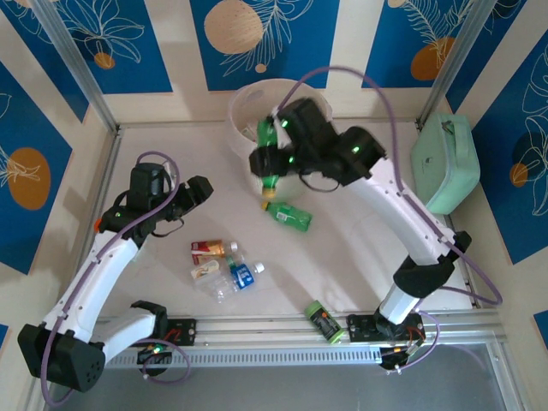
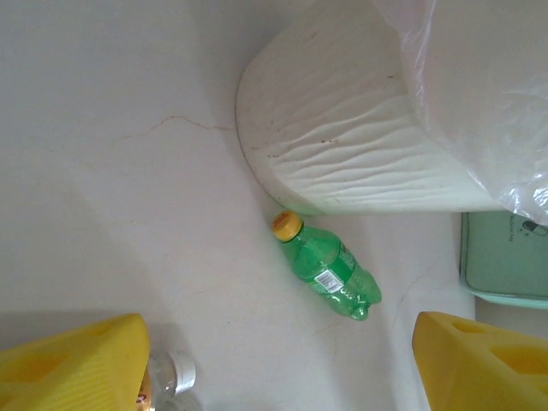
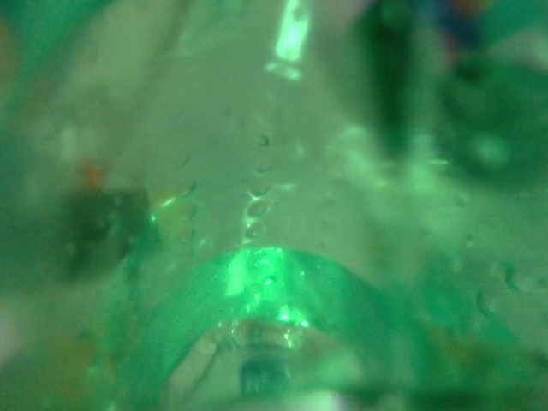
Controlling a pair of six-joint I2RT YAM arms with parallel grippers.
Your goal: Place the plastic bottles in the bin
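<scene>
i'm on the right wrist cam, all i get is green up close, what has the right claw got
Observer: The right claw grips a green bottle around its middle.
Operator: where's the bin from there
Observer: The bin is just beyond the claw. Seen from above, the bottle overlaps its near rim.
Operator: any more bottles to fetch
Observer: A second green bottle lies on its side just short of the held one, and a cluster of bottles lies further left.
Operator: left claw busy
Observer: No, the left claw is open and empty.
</scene>
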